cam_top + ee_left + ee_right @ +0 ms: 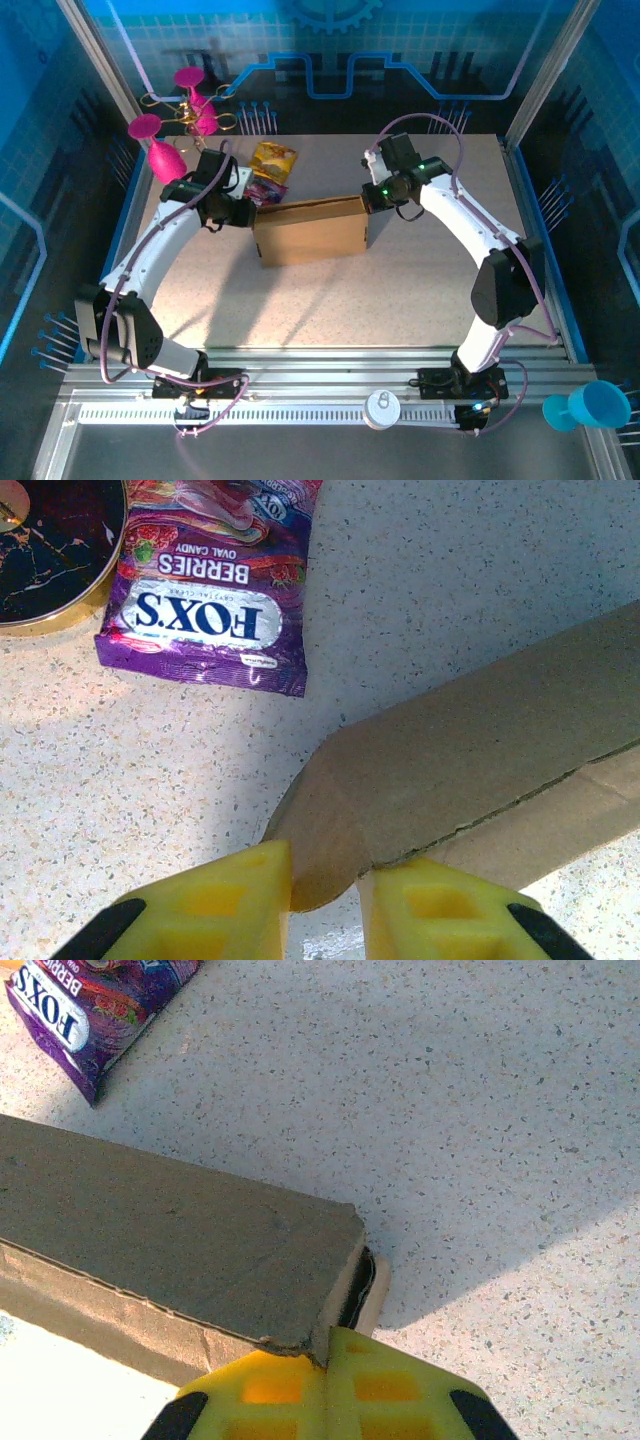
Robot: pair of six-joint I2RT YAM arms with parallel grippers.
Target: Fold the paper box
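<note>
From above: finds the paper box (310, 230) at mid-table (400, 300), already raised from a flat sheet into a shallow brown block with its top panel down. Flanked by the left gripper (248, 207) at its left end and the right gripper (368, 196) at its right end. Behind its left rear corner, close by, a purple candy packet (262, 190) and a yellow packet (272, 158).

Through the left wrist camera: catches a rounded corner flap of the box (470, 750) between the yellow fingers of the left gripper (325, 880), still closing and not yet nipping it. Along the long edge, a torn-looking seam not quite flush. Beyond, the purple packet (205, 590) and a dark gold-rimmed dish (50, 550).

Through the right wrist camera: shows the right gripper (327, 1352) fully closed, tips against the box's (170, 1230) end corner; cannot tell whether a thin edge sits between them. There, an end flap standing slightly proud, with a dark gap.

Judged mostly done: body formed, lid over. Left to do, seemingly: tucking and seating both end flaps.
</note>
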